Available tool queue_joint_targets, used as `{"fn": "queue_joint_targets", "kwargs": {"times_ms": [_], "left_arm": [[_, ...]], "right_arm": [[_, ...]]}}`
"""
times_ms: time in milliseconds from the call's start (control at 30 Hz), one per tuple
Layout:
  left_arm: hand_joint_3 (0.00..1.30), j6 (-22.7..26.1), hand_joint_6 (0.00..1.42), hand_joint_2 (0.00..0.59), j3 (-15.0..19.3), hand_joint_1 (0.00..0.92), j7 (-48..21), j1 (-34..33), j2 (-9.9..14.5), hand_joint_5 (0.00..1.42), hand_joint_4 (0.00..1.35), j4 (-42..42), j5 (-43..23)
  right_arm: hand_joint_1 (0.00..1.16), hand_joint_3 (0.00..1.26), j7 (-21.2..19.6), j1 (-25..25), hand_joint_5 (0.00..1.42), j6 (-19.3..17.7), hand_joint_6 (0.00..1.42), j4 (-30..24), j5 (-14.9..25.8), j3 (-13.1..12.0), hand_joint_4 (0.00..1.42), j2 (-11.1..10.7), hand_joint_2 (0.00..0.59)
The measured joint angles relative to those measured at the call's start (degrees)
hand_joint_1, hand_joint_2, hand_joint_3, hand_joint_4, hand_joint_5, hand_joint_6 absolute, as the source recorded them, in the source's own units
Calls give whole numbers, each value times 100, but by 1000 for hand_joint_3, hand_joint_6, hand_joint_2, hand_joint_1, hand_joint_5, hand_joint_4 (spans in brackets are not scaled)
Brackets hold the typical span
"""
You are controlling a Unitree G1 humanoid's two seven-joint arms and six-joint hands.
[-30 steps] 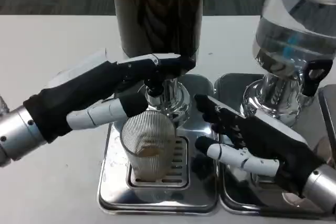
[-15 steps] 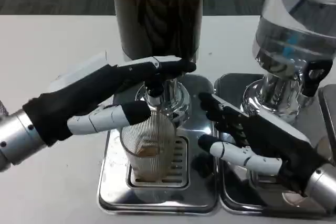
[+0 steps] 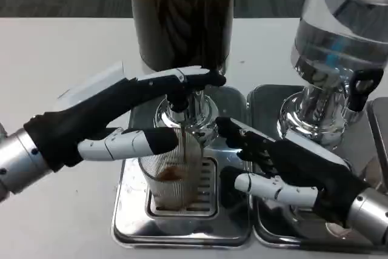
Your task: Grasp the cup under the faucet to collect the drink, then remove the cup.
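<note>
A ribbed clear cup (image 3: 174,177) stands on the grate of the left drip tray (image 3: 128,225), under the faucet (image 3: 183,112) of the dark drink dispenser (image 3: 182,16). Some brown drink lies in its bottom, and a thin brown stream falls into it. My left hand (image 3: 115,116) reaches in from the left. Its long fingers rest on top of the faucet lever (image 3: 193,79) and its thumb stretches across the cup's near rim. My right hand (image 3: 285,165) sits just right of the cup with fingers spread, close to its side and holding nothing.
A clear water dispenser (image 3: 342,28) with a black-levered faucet (image 3: 364,86) stands at the back right over a second steel tray (image 3: 267,238). White table (image 3: 54,59) lies open to the left.
My right hand has slid left, closer to the cup. My left thumb has stretched further right across the cup's rim. Brown drink now streams into the cup.
</note>
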Motion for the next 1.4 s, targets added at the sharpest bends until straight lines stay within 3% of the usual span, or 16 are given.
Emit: {"fn": "queue_joint_targets", "kwargs": {"times_ms": [400,633,1400], "left_arm": [[214,-5,40,65,-5,0,54,14,3,114,104,-5,4],[214,-5,40,68,-6,0,83,18,3,109,104,-6,5],[214,-5,40,78,1,0,201,121,21,108,115,-116,54]], "right_arm": [[472,0,36,-184,0,-299,0,228,-28,92,0,-46,184],[570,0,89,-377,0,-490,0,445,-48,250,0,-50,174],[593,0,265,-804,0,-610,0,936,-35,466,0,-22,169]]}}
